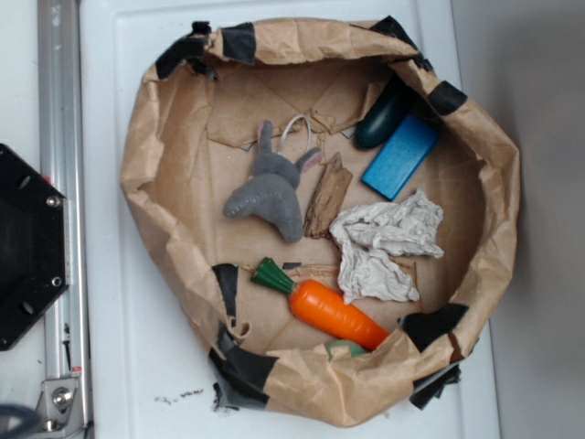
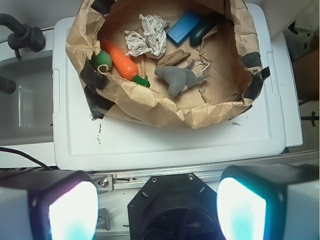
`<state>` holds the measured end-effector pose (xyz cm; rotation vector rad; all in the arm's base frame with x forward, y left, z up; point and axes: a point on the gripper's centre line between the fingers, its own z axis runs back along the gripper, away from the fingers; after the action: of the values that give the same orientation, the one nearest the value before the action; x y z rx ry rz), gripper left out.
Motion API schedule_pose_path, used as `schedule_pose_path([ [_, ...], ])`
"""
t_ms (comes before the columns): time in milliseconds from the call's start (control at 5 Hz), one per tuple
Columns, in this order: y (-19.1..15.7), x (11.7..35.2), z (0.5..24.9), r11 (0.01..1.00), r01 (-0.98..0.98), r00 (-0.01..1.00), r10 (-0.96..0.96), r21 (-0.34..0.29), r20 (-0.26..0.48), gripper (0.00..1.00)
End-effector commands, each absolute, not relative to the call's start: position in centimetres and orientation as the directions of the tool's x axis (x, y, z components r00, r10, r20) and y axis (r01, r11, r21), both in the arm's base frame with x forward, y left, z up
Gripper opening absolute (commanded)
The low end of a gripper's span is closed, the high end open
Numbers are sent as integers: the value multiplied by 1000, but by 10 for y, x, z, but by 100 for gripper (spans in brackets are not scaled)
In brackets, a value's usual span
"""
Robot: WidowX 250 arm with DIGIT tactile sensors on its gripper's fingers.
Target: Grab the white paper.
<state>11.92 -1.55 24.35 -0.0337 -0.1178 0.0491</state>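
- Off-white, crumpled white paper (image 1: 384, 245) lies untouched in the brown bag (image 1: 146, 174), beside the carrot (image 1: 331, 309).
- Approach step, seemingly: my claw (image 2: 156, 210) hangs spread, well apart.
- Next: descend over the wad, pinch.

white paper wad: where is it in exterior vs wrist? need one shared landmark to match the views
Exterior: the white paper lies right of centre inside the brown paper bag, just above the orange carrot.
Wrist: white paper sits near the top, left of centre, right of the carrot.
Shared landmark: the blue block, close beside the paper in both views.
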Motion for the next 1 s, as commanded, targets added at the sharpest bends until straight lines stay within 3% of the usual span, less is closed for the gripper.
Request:
schedule_pose_path([
  [0, -16, 119, 244, 998, -47, 992, 51, -37, 117, 100],
  [200, 16, 163, 211, 991, -54, 974, 80, -123, 213, 100],
  [400, 7, 197, 199, 995, -10, 942, 44, -104, 331, 100],
  [800, 0, 260, 166, 984, -51, 929, 109, -170, 353, 100],
])
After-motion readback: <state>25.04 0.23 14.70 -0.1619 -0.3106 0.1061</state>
